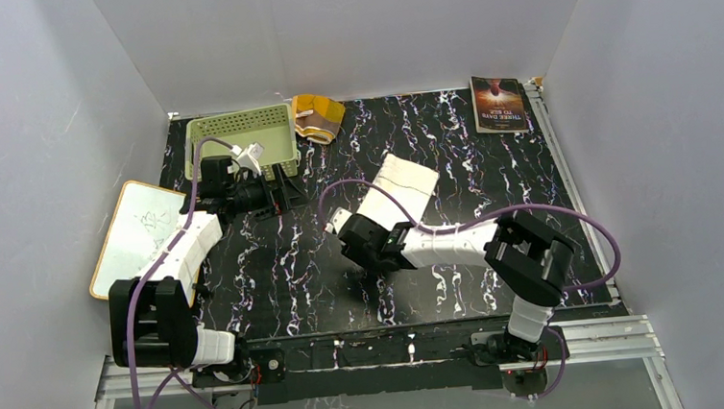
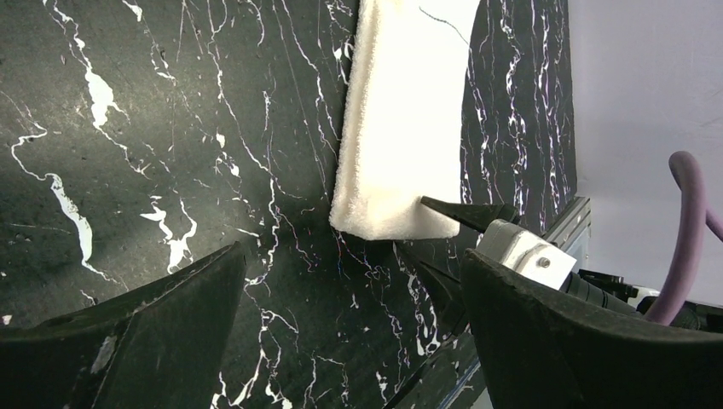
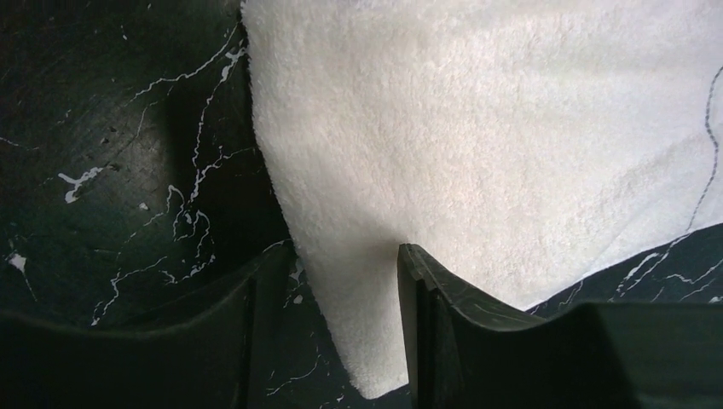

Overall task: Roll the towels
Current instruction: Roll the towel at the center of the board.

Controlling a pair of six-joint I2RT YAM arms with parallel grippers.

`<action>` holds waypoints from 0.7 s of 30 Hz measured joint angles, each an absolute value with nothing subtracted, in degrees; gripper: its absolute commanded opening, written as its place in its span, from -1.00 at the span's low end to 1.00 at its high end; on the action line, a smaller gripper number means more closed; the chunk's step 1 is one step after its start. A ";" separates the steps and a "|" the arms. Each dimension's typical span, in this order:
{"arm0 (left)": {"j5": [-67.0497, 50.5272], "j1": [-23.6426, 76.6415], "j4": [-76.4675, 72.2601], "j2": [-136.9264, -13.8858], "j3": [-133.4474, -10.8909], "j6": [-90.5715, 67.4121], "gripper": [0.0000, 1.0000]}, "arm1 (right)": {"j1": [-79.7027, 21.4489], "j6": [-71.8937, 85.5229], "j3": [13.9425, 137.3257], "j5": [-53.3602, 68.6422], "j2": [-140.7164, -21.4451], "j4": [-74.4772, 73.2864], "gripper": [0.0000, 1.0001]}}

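One table (image 1: 277,287): black, white-veined, it carries everything here.
White towel (image 1: 397,188): a flat strip mid-table, slanting away from the right arm. Its near end lies at that arm's fingers, and it is not yet rolled.
Patterned towel (image 1: 318,113): brown and orange, a compact bundle at the far edge just beside the green basket (image 1: 243,141). It is too small to tell how tight the roll is.
Left gripper (image 2: 349,264): spread wide and holding nothing, poised over bare table and facing the white towel's near end.
Right gripper (image 3: 345,256): jaws about half apart, astride the white towel's near corner, with pile filling the gap. I cannot tell whether they pinch it.
Near corner: likely the start of the roll. Catch only the top edge of the cloth, lift it low, and fold it squarely over itself along the strip's length.
Risk: a one-corner grip could skew the roll into a cone. The left fingers could pin or take the opposite corner.
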State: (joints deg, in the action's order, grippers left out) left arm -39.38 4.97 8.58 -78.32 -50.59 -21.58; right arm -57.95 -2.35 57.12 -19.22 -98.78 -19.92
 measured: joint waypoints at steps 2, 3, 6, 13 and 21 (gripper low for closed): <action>-39.22 4.97 9.10 -78.32 -50.63 -21.28 0.89 | -57.93 -2.94 57.58 -19.77 -99.22 -19.55 0.01; -39.07 4.97 9.45 -78.32 -50.63 -21.06 0.89 | -57.89 -3.16 57.84 -20.01 -99.53 -19.25 0.01; -38.79 4.97 9.98 -78.32 -50.63 -20.60 0.89 | -57.76 -3.68 58.13 -20.25 -99.85 -18.68 0.02; -38.30 4.97 10.83 -78.32 -50.63 -20.14 0.89 | -57.71 -5.13 58.61 -20.21 -100.53 -18.11 -0.30; -37.21 4.97 12.10 -77.89 -50.63 -19.49 0.89 | -57.69 -5.67 58.98 -19.57 -101.65 -18.35 -1.00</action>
